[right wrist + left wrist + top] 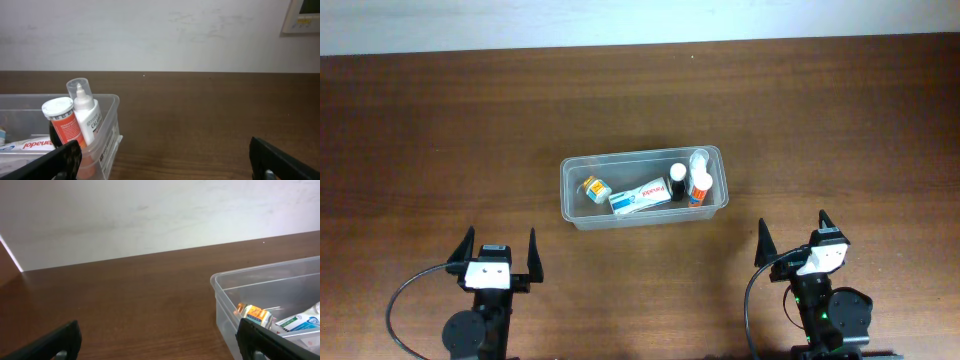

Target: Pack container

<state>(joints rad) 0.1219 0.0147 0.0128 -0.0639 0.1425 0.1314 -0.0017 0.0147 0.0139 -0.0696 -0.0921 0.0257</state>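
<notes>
The clear plastic container (572,180) sits mid-table. Inside lie a small orange-labelled bottle (593,188), a white box (640,196), a dark bottle (677,183) with a white cap, an orange bottle with a white cap (700,187) and a white clear-capped bottle (697,161). My left gripper (500,252) is open and empty, near the front edge, left of the container. My right gripper (794,238) is open and empty, front right of it. The left wrist view shows the container's left corner (222,287) and the small bottle (254,315). The right wrist view shows its right corner (112,117) with the orange and white bottles (64,122).
The brown wooden table (440,130) stretches around the container. A pale wall (150,215) stands behind the table's far edge. A wall-mounted panel (302,15) shows at the upper right of the right wrist view.
</notes>
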